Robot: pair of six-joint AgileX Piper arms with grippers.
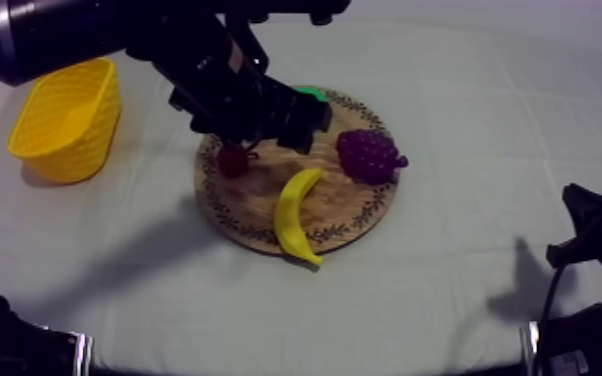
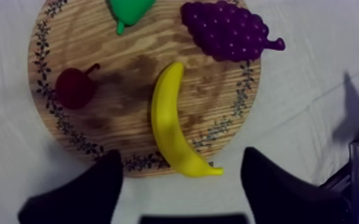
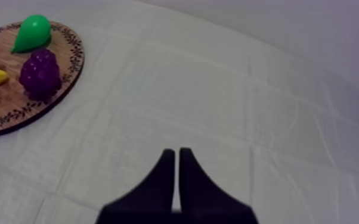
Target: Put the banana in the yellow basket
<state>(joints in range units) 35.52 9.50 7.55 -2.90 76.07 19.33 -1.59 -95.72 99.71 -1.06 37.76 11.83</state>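
Four toy fruits are carried by the round wooden board with a patterned rim (image 2: 43,77). The long yellow toy banana (image 2: 169,122) is laid nearest the left gripper (image 2: 180,155), directly beneath it, with one tip reaching past the rim towards the fingers. That gripper is released, its two black fingers spread wide to either side of the banana's near end, with nothing touched. A small red fruit (image 2: 74,88) is found beyond one finger, a purple bunch of grapes (image 2: 226,30) beyond the other, and a green pear (image 2: 128,9) farthest off. The yellow lattice basket (image 1: 65,125) is set well apart from the gripper, off the board on the left arm's side. The right gripper (image 3: 177,152) is pressed together as a narrow wedge, empty, over bare cloth well away from the board. The banana is judged light, stiff and smooth, so likely slippery; a hold across its thick middle is advised.
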